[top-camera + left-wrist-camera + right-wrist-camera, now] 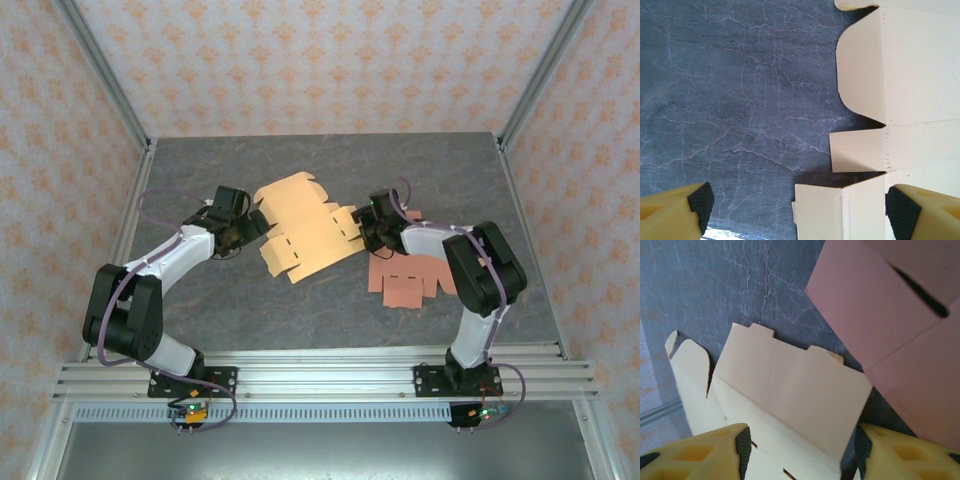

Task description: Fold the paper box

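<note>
The paper box is a flat cream-orange blank [305, 235] lying mid-table. My left gripper [245, 222] is at its left edge. In the left wrist view the left gripper [800, 210] stands wide open, and a raised cream flap [840, 210] rises between its pads, close to the right pad [902, 210]. My right gripper [375, 225] is at the blank's right edge. In the right wrist view the right gripper [802, 445] is open and straddles a tilted-up cream flap [790, 385]. That flap's right edge lies close to the right pad [862, 445].
A second flat blank, pink [410, 280], lies on the grey stone-pattern table [300, 310] right of the cream one, partly under my right arm. The pink blank [900, 315] also sits just beyond the right gripper. Metal frame posts stand at the table's sides.
</note>
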Motion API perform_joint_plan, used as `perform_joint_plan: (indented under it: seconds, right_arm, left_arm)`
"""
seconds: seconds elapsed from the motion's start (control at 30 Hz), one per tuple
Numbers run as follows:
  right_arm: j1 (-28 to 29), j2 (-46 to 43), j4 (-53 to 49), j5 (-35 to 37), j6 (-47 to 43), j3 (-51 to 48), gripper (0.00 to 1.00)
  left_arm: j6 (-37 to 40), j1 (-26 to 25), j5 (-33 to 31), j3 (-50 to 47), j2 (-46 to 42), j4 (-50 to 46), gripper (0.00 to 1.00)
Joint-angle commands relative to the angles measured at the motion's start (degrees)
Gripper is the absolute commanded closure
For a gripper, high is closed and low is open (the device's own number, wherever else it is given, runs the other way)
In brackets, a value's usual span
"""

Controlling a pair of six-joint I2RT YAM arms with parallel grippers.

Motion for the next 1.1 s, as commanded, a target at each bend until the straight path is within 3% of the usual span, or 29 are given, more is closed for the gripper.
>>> perform_joint_plan:
  seconds: [0.0, 0.17, 0.5, 0.6, 0.87, 1.07]
  right_arm:
    - [0.2, 2.2, 3.3, 2.4, -1.6, 1.9, 0.46]
    - [0.1, 4.1, 9.4, 3.2, -0.9, 1.2, 0.62]
    - [0.3, 3.7, 14.4, 2.4, -7.1, 4.1, 0.82]
    - [0.2, 3.5, 15.9, 2.3, -9.7, 5.2, 0.97]
    - [0.0, 2.4, 17.9, 0.4, -16.9, 8.0, 1.00]
    - [-0.5, -4.6, 2.1, 4.4, -37.9, 16.4, 1.00]
  left_arm:
    - [-0.5, 0.0, -2.6, -0.5, -1.9, -1.4, 0.08]
    - [-0.6, 0.1, -2.2, -0.2, -1.9, -2.3, 0.08]
    - [-0.5, 0.0, -3.1, -0.3, -3.9, -2.9, 0.07]
    - [-1.2, 0.0, -3.4, -0.1, -4.6, -3.3, 0.07]
    - [-1.9, 0.1, -2.3, 1.0, -6.3, -3.7, 0.07]
    - [-0.7, 0.2, -2.6, 3.6, -9.0, -4.5, 0.07]
